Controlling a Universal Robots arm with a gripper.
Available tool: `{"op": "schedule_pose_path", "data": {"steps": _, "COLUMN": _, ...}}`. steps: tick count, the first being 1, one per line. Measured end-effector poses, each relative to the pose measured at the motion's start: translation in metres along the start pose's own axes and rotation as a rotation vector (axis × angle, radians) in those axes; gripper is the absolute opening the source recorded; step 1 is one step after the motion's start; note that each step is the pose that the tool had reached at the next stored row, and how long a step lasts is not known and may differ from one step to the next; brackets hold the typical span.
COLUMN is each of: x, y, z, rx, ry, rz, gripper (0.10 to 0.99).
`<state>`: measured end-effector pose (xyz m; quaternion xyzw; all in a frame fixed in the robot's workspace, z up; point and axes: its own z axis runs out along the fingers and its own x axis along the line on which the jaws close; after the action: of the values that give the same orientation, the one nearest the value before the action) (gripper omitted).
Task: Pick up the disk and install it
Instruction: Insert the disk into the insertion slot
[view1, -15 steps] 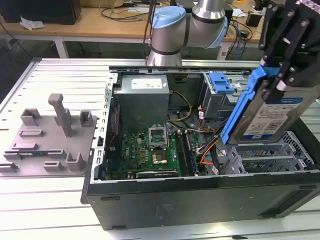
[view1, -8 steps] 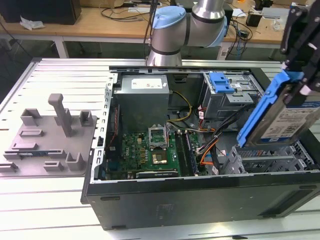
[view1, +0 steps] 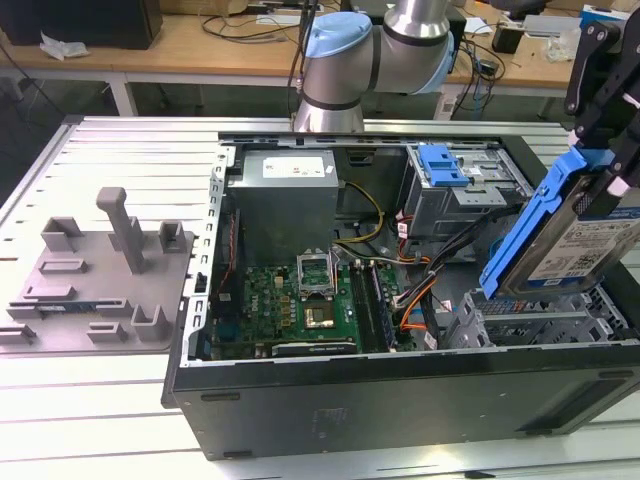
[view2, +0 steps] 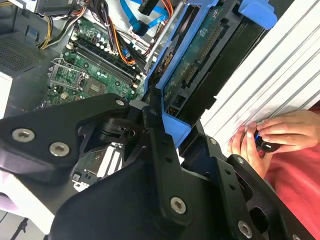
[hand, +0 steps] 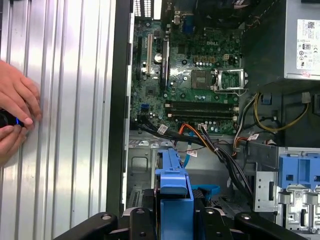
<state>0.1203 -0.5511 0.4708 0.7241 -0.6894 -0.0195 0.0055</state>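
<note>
The disk (view1: 575, 250) hangs in the air at the exterior view's right, over the front corner of the open computer case (view1: 400, 400). It is pinched at its upper end by the tool (view1: 603, 170), whose fingers are pressed onto the blue carrier. The disk's long axis runs steeply downward from the tool, tilted rather than level, and its lower end is just above the empty drive cage (view1: 540, 325) without touching it.

Orange and black cables (view1: 420, 290) lie beside the cage, between it and the motherboard (view1: 300, 305), and look the likeliest thing to snag. A blue latch (view1: 443, 165) sits on the bay further back. In both wrist views a person's hand (view2: 265, 137) rests on the ribbed desk (view1: 100, 140) just outside the case wall. A grey fixture (view1: 100, 275) stands well apart.
</note>
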Motion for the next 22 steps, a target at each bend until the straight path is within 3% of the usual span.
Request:
{"op": "schedule_pose_path", "data": {"steps": 3, "x": 0.0, "y": 0.0, "z": 0.0001, "rx": 0.0, "ry": 0.0003, "rz": 0.0, "gripper": 0.369}}
{"op": "schedule_pose_path", "data": {"steps": 8, "x": -0.0001, "y": -0.0003, "z": 0.0011, "rx": 0.0, "ry": 0.0104, "rz": 0.052, "gripper": 0.369}}
{"op": "schedule_pose_path", "data": {"steps": 13, "x": -0.0061, "y": -0.0006, "z": 0.0013, "rx": 0.0, "ry": 0.0192, "rz": 0.05, "gripper": 0.369}}
{"op": "schedule_pose_path", "data": {"steps": 22, "x": -0.008, "y": -0.0006, "z": 0.0034, "rx": 0.0, "ry": 0.0264, "rz": 0.046, "gripper": 0.369}}
